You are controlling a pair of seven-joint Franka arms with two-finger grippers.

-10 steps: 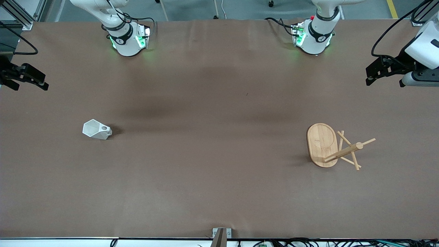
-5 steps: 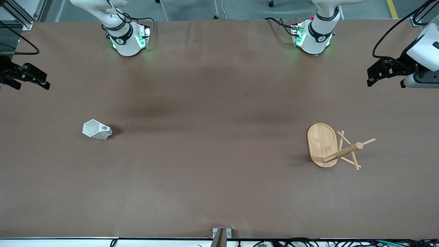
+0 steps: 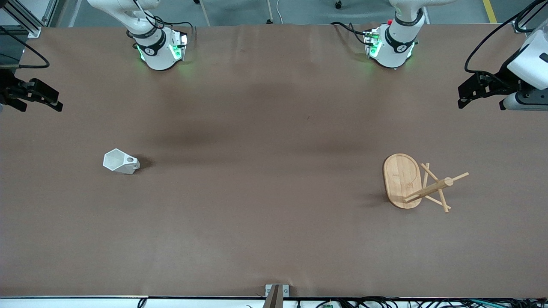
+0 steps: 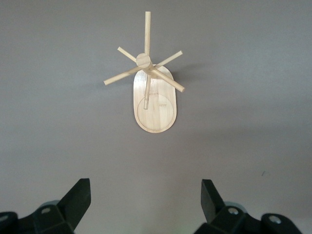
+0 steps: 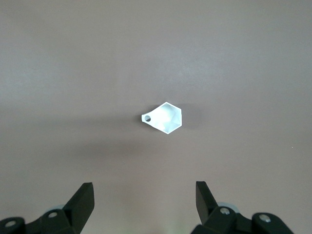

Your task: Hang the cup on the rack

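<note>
Brown paper covers the table [image 3: 274, 239] from end to end. At the right arm's end of it the right gripper [image 3: 37, 97] hangs over the table's edge, black, with its two fingers spread wide and nothing between them; the right wrist view shows both fingertips [image 5: 82, 197] well apart with bare table in the gap.

Next along comes the cup [image 3: 120, 161], white and angular, standing on the table toward the right arm's end and nearer to the front camera than the right arm's base. Its many-sided mouth faces up, and its blocky handle, with a round hole through it, points toward the middle of the table. From the right wrist the cup [image 5: 165, 117] sits well clear of the fingers, touching nothing.

The middle of the table holds only faint shadows.

Toward the left arm's end stands the rack [image 3: 402, 179], pale bamboo, with an oval flat base, a central post and thin pegs crossing near the top. It stands upright on its base, well apart from the cup. The left wrist view looks down on the rack [image 4: 154, 109] with its pegs fanned out around the post.

Last, over the table's edge at the left arm's end, the left gripper [image 3: 471, 92] hangs with its fingers spread wide and empty; its fingertips [image 4: 78, 195] stand far apart.
</note>
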